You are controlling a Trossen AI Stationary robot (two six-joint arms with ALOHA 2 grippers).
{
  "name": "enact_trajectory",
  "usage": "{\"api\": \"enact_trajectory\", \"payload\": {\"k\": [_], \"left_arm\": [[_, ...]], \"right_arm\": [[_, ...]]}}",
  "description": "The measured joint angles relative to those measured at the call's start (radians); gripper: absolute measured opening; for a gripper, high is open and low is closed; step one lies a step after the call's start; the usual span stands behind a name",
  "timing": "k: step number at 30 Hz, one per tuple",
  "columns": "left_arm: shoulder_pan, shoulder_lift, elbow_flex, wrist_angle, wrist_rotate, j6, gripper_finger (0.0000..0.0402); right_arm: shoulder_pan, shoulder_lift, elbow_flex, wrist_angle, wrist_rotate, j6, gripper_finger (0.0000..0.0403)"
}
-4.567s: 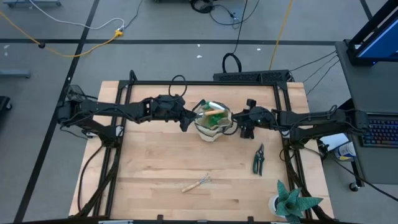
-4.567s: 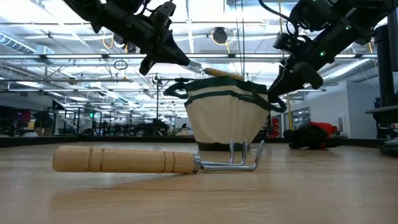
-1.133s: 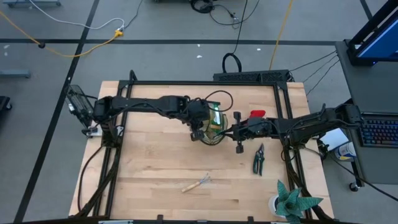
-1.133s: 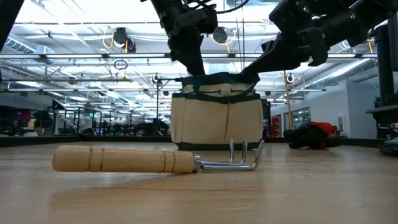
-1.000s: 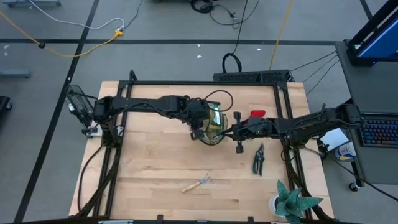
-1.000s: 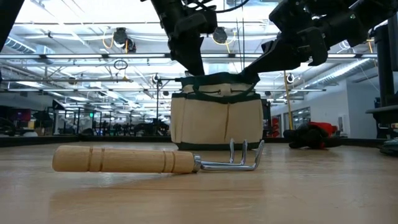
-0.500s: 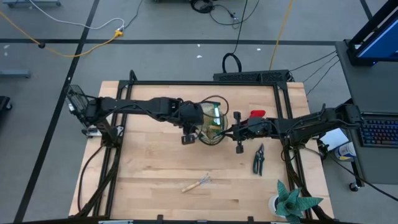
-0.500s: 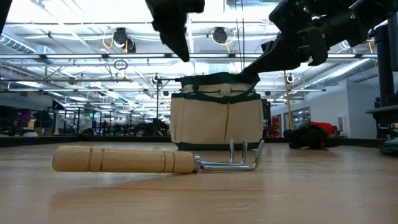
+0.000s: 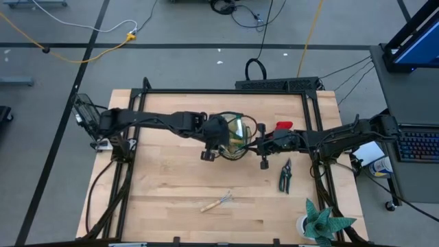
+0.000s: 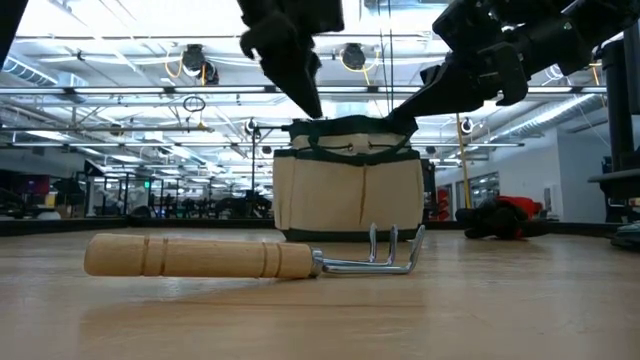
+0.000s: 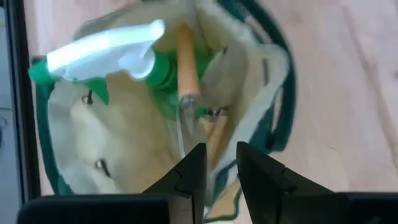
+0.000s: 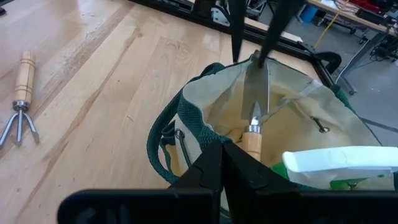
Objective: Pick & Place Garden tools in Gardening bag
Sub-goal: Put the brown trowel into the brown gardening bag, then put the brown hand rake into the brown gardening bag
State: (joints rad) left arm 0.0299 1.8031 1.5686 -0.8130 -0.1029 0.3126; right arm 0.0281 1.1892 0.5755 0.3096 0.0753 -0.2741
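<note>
Your two dark arms meet at frame centre.
The left gripper (image 9: 214, 152) points down with fingers slightly parted; the right gripper (image 9: 251, 146) reaches in from the right, fingers pressed together.

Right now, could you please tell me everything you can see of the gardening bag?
The gardening bag is a small round tan canvas tote with dark green trim and loop handles, standing upright mid-table with its mouth open. Inside lie a green spray bottle and wooden-handled tools. The right tool is shut on its rim; the left tool hovers above the opening.
</note>
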Motion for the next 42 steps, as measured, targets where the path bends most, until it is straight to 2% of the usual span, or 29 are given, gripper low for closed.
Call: {"api": "enact_trajectory", "payload": {"k": [7, 21, 29, 32, 35, 38, 40, 42], "left_arm": [[0.029, 0.001, 0.000, -0.062, 0.007, 0.000, 0.0093], [0.008, -0.007, 0.001, -0.158, 0.040, 0.038, 0.0092], [0.016, 0.008, 0.000, -0.126, 0.058, 0.209, 0.0091], [0.013, 0.007, 0.000, -0.164, 0.057, 0.228, 0.0060], [0.003, -0.005, 0.000, -0.252, -0.017, 0.149, 0.0012], [0.000, -0.019, 0.000, -0.253, -0.038, 0.076, 0.0013], [0.000, -0.020, 0.000, -0.253, 0.012, 0.115, 0.0007], [-0.009, -0.020, 0.000, -0.261, 0.010, 0.149, 0.0006]], "right_arm": [[0.000, 0.000, 0.000, 0.000, 0.000, -0.002, 0.0000], [0.000, 0.000, 0.000, 0.000, 0.001, -0.003, 0.0000], [0.000, 0.000, 0.000, 0.000, 0.001, -0.003, 0.0000], [0.000, 0.000, 0.000, -0.001, 0.001, -0.001, 0.0000], [0.000, 0.000, 0.000, 0.000, 0.001, -0.001, 0.0000], [0.000, 0.000, 0.000, 0.003, 0.002, 0.000, 0.0000], [0.000, 0.000, 0.000, 0.009, 0.002, -0.004, 0.0000], [0.000, 0.000, 0.000, 0.014, 0.000, -0.002, 0.0000]]}}
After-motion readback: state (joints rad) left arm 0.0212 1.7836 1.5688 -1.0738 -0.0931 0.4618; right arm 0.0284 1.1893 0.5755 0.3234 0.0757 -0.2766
